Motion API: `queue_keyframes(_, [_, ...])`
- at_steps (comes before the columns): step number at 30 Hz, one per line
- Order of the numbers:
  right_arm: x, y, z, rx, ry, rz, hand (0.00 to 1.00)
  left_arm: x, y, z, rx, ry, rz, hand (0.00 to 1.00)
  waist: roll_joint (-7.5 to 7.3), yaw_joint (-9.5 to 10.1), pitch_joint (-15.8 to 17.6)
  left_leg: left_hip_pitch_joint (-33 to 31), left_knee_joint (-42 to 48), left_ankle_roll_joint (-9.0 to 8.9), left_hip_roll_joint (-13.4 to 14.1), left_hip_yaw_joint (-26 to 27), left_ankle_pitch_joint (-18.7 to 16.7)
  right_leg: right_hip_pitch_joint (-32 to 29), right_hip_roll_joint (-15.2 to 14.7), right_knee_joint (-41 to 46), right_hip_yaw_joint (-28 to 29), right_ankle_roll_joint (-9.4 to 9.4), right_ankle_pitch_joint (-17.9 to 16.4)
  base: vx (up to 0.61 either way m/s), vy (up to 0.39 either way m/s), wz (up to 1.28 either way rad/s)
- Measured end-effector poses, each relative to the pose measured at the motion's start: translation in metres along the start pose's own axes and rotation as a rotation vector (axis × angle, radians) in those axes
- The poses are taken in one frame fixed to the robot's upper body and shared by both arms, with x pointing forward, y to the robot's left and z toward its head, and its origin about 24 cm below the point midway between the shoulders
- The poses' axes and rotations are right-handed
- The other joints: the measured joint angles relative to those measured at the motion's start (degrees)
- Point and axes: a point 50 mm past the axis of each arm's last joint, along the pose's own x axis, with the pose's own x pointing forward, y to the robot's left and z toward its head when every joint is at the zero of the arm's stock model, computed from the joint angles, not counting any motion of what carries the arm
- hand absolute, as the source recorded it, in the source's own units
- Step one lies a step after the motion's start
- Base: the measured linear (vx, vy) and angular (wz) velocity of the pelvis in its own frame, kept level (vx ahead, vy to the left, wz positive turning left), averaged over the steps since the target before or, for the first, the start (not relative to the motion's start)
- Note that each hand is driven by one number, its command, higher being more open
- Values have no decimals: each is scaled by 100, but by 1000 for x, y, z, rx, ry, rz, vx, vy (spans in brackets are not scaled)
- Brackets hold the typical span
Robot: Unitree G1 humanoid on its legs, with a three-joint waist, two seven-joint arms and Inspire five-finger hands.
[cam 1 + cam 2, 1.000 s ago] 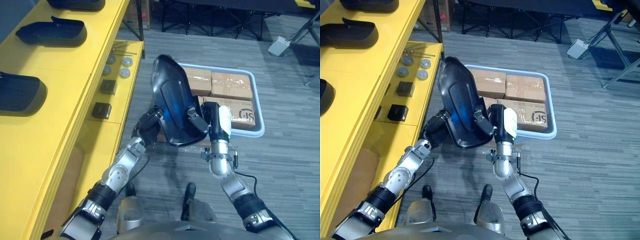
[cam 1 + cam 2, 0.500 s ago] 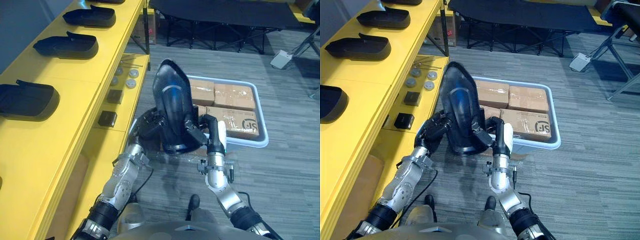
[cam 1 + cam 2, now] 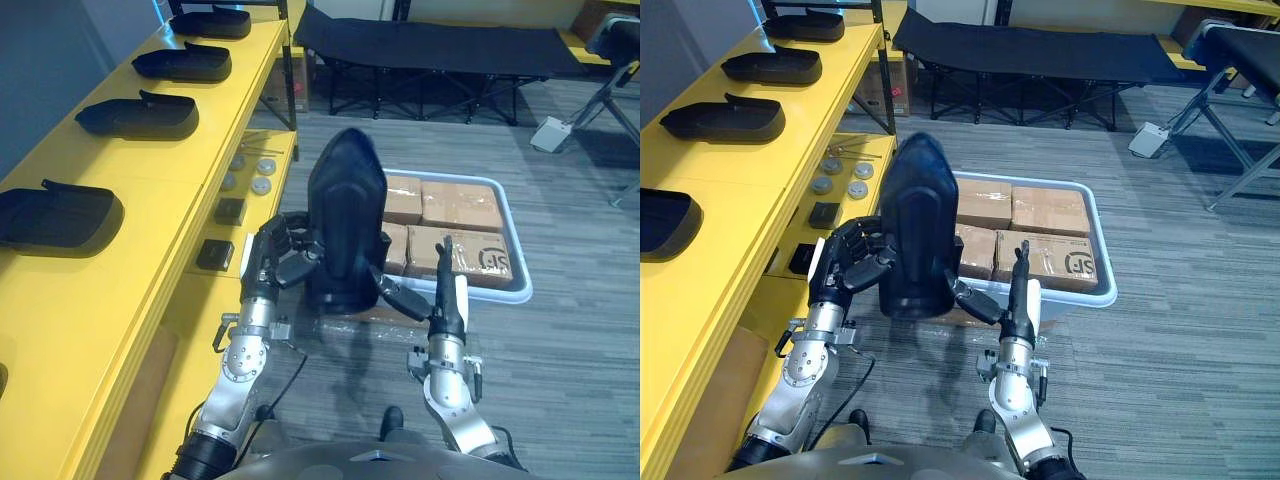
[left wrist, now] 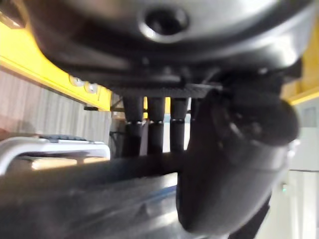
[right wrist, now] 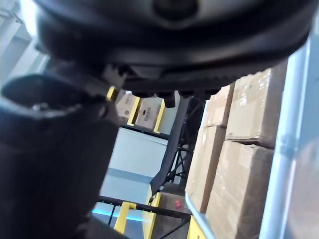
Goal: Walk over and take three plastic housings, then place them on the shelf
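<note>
1. Swinging upright in the last second, the plastic housing [image 3: 345,215] now stands on end between the two hands with its hollow inside still toward the head camera. A second ago it leaned over and showed its hollow inside.
2. The left hand [image 3: 278,258] has kept its grip, with fingers curled round the housing's edge on the shelf side. Its wrist view shows them lying against the dark shell.
3. The right hand [image 3: 447,300] has changed most. It was wrapped round the housing's lower end, and now its fingers point straight up, clear of the shell. Its thumb reaches across toward the housing's bottom edge (more a prop than a grip, as far as I can judge).
4. The whole view has lifted as well, which is the camera moving and not the things. More of the yellow shelf [image 3: 150,190] shows, with four other housings [image 3: 135,115] lying in a row on its top.
5. The white crate [image 3: 500,296] of cardboard boxes [image 3: 460,205] sits on the floor behind the hands.
6. This probably means the pick-up is done and the carry to the shelf is under way, with the load passing mostly to the left hand. The housing is not on the shelf yet, and a one-sided grip on a tall shell could let it tip.
</note>
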Motion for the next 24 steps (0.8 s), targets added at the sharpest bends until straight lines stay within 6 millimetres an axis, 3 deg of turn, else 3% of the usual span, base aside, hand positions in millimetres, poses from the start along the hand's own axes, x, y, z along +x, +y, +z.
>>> queue_keyframes(4, [-5,1,-3,3,20,5,100,-10,5,-18,76,68,63,0,-1,-91,-1,2,-40,6,-7,48,19,-47,0,0,42,37,29,21,12,-5])
queue_keyframes(9, [-9,2,-12,35,73,-6,100,-13,12,-23,227,51,178,0,-3,-95,-1,18,-55,-3,-13,89,23,-65,-1,0,84,35,28,21,10,-4])
queue_keyframes(15, [-11,-28,-25,83,134,-160,100,-18,60,-30,321,77,505,0,-7,-133,-4,106,-73,-4,-14,143,9,-25,-2,0,126,18,17,4,8,-3])
queue_keyframes(19, [-19,-37,-35,64,175,-193,100,-24,78,-34,290,113,627,0,-67,-160,-40,113,-71,-5,-14,153,10,-22,-5,-1,132,22,19,0,0,0])
queue_keyframes(24, [-22,-33,-36,79,185,-189,100,-30,81,-39,226,157,663,0,-138,-240,-83,182,-80,-6,-15,193,9,14,-9,-2,178,22,19,-6,8,-3])
